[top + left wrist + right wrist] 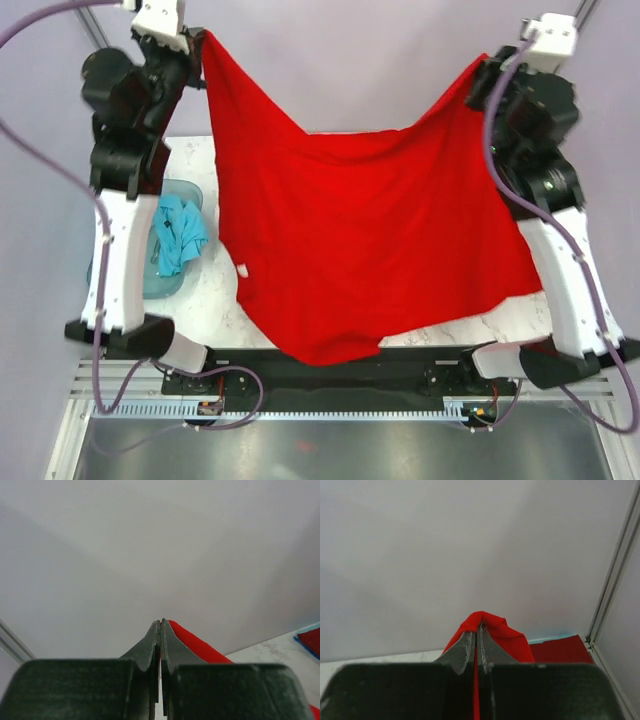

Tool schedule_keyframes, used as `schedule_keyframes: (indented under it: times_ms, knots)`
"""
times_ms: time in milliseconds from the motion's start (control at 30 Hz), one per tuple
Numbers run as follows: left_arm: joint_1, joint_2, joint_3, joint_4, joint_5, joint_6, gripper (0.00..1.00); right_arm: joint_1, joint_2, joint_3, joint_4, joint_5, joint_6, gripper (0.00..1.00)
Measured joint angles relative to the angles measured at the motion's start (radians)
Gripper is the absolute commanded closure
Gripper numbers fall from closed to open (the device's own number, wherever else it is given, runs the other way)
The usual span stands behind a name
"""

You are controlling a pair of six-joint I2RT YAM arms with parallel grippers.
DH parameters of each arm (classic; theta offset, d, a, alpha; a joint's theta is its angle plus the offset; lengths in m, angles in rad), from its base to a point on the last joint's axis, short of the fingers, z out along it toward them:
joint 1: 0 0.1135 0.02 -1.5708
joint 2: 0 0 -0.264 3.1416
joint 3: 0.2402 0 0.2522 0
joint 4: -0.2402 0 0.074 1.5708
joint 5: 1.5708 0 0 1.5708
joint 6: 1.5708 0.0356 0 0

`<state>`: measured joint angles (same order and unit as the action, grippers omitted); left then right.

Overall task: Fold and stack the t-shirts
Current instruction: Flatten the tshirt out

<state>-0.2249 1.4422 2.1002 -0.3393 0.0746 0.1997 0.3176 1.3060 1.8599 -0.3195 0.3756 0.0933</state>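
1. Top view: a translucent blue tub sits at the table's left edge beside the left arm. A crumpled teal t-shirt lies in it and drapes over its right rim.
2. Same view: the bright red t-shirt hangs spread above the table. The left gripper pinches its far left corner and the right gripper its far right corner. The lower hem droops past the table's near edge. Bare marble shows only in a strip between tub and shirt and at the near right corner.
3. Left wrist view: the left gripper has its fingers pressed together, with the red t-shirt trailing off to the right. Beyond is plain wall, table edge, and a darker red patch edged in blue.
4. Right wrist view: the right gripper is clamped on a bunched fold of the red t-shirt. A darker red patch lies behind, near a frame post.
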Motion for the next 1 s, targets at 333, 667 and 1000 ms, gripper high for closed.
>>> schedule_keyframes:
  times_ms: [333,667,1000]
  knots:
    - [0.119,0.229,0.193,0.054,-0.033,-0.063,0.98,-0.018,0.185,0.154,0.024,-0.010,-0.012,1.00]
    - [0.112,-0.180,-0.051,0.203,0.009,-0.064,0.98,-0.021,-0.134,-0.072,0.038,-0.068,0.040,1.00]
    - [0.112,-0.578,-0.284,0.324,0.035,-0.103,0.98,-0.021,-0.520,-0.214,-0.016,-0.191,0.146,1.00]
